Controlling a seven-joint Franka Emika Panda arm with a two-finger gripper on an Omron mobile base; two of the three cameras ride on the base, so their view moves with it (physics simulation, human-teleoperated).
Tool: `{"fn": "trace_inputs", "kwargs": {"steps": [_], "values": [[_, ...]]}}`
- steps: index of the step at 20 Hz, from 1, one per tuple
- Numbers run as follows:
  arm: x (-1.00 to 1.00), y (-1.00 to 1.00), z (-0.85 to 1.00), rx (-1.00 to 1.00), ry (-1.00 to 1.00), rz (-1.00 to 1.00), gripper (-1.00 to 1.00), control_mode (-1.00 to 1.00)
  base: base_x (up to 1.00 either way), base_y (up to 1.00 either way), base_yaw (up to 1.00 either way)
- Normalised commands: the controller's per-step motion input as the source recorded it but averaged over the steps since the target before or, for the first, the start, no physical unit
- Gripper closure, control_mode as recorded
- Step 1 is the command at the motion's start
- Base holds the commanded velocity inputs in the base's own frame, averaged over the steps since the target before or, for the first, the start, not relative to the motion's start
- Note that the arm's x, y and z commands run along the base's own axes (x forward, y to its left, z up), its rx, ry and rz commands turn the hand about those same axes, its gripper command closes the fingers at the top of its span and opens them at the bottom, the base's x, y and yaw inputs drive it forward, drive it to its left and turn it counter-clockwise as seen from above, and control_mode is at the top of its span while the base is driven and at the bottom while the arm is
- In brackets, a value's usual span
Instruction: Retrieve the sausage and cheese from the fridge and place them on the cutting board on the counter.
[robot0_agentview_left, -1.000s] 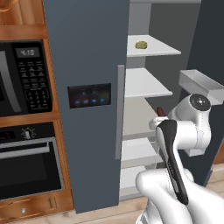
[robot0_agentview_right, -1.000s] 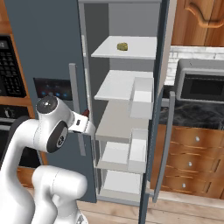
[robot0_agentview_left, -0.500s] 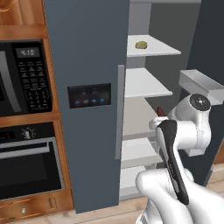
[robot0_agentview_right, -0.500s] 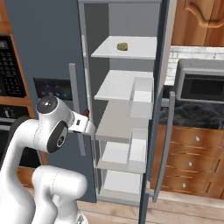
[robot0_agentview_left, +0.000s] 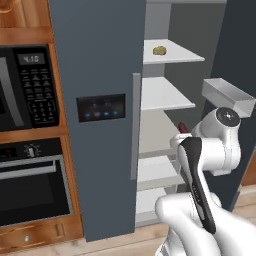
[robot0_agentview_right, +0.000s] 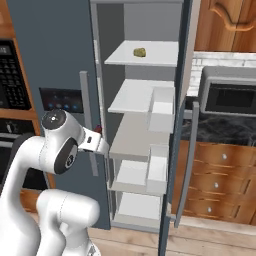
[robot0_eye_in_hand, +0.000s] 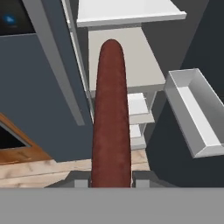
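The sausage, a dark red-brown stick, rises between my gripper's two fingertips, which are shut on it. Its red end peeks out beside my wrist, in front of the middle shelves of the fridge. In the right base view the sausage sits at the hand, just outside the open compartment. The cheese, a small yellowish lump, lies on the top white shelf, well above my hand; from the right it is the cheese near the shelf's middle. The black marble counter lies to the right. The cutting board is out of view.
The fridge's right door stands open, with white bins on its inner side and one bin close to my arm. A black microwave and an oven stand to the left. Wooden drawers sit under the counter.
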Motion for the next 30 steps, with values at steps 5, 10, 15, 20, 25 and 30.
{"fn": "trace_inputs", "kwargs": {"steps": [5,10,15,20,25,30], "values": [[0.00,0.00,0.00,0.00,0.00,0.00,1.00,1.00,-0.90,-0.04,-0.04],[0.00,0.00,0.00,0.00,0.00,0.00,1.00,1.00,-0.81,0.02,-0.19],[0.00,0.00,0.00,0.00,0.00,0.00,1.00,1.00,-0.32,0.12,-0.76],[0.00,0.00,0.00,0.00,0.00,0.00,1.00,1.00,-0.15,0.12,-0.87],[0.00,0.00,0.00,0.00,0.00,0.00,1.00,1.00,0.17,0.01,-0.78],[0.00,0.00,0.00,0.00,0.00,0.00,1.00,1.00,0.89,0.00,-0.09]]}}
